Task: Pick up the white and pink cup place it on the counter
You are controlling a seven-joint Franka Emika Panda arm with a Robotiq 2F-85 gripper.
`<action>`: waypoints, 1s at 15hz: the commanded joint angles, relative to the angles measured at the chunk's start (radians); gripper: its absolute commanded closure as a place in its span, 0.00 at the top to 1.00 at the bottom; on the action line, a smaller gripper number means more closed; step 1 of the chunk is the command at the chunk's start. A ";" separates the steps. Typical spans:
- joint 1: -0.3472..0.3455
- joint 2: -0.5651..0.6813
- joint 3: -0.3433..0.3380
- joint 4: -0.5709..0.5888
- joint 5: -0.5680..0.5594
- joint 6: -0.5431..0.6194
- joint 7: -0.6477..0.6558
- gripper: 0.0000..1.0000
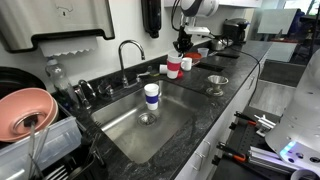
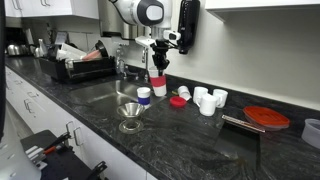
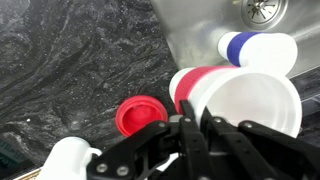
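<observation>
Claw [image 2: 158, 66] sits directly above the white and pink cup [image 2: 158, 86], mid-frame in both exterior views. The cup is upright at the table [image 2: 200, 140] edge, just beside the sink [image 1: 150, 125] rim. Cannot tell whether its base rests on the stone or hangs just clear.

Wrist view: the fingers look narrow-set at the cup's left rim and may be pinching the wall. The claw is nearly shut, but contact is not resolvable.

Neighbours: blue-banded cup [image 1: 151, 93] down in the sink, near. Red lid [image 3: 140, 115] on the table, just left of the cup in the wrist view.

Risks (judgement):
- Letting go with the base overhanging the rim: cup tips into the sink.
- A one-wall pinch: cup swings or slips on a quick move.
- Drifting left in the wrist view while lowering: cup lands on the red lid and sits tilted.
- Lifting away with a finger inside the cup: cup gets dragged over.
</observation>
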 commanded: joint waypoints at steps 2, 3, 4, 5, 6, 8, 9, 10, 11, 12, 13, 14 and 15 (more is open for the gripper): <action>-0.026 0.019 -0.023 0.027 -0.070 -0.019 0.132 0.02; -0.031 0.020 -0.029 0.031 -0.073 -0.030 0.149 0.02; -0.036 0.022 -0.035 0.036 -0.069 -0.044 0.161 0.02; -0.040 0.024 -0.040 0.040 -0.062 -0.061 0.168 0.02; -0.045 0.025 -0.044 0.042 -0.058 -0.076 0.176 0.02; -0.050 0.030 -0.049 0.047 -0.041 -0.111 0.184 0.02; -0.052 0.032 -0.051 0.047 -0.031 -0.123 0.185 0.02; -0.054 0.035 -0.052 0.048 -0.024 -0.135 0.189 0.02; -0.055 0.038 -0.053 0.049 -0.012 -0.146 0.190 0.02; -0.057 0.042 -0.055 0.049 -0.003 -0.150 0.195 0.02; -0.057 0.045 -0.056 0.050 0.004 -0.153 0.200 0.02; -0.058 0.048 -0.058 0.051 0.015 -0.158 0.204 0.02; -0.060 0.049 -0.059 0.052 0.032 -0.165 0.207 0.02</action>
